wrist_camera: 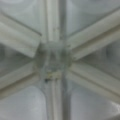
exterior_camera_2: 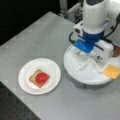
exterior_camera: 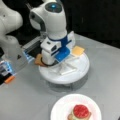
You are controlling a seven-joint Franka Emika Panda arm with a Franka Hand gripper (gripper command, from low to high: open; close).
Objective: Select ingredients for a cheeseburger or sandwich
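On the white paper plate (exterior_camera: 60,107) (exterior_camera_2: 25,72) lies the sandwich (exterior_camera: 80,112) (exterior_camera_2: 40,78): a tan bread square with a green edge and a red tomato disc on top. In both front views the white round segmented tray (exterior_camera: 75,72) (exterior_camera_2: 75,67) carries an orange cheese square (exterior_camera: 78,50) (exterior_camera_2: 112,71) and a tan-brown bread piece (exterior_camera: 38,60) (exterior_camera_2: 116,51). My gripper (exterior_camera: 50,62) (exterior_camera_2: 86,55) hangs low over the tray's middle, its fingertips hidden under the hand. The wrist view looks straight down on the tray's hub (wrist_camera: 53,58) and its dividers.
The arm's base (exterior_camera: 10,37) stands at a front view's left, with a small orange item (exterior_camera: 9,79) beside it. Grey tabletop (exterior_camera_2: 45,35) surrounds plate and tray, and a dark perforated edge (exterior_camera_2: 12,110) lies at a front view's bottom left.
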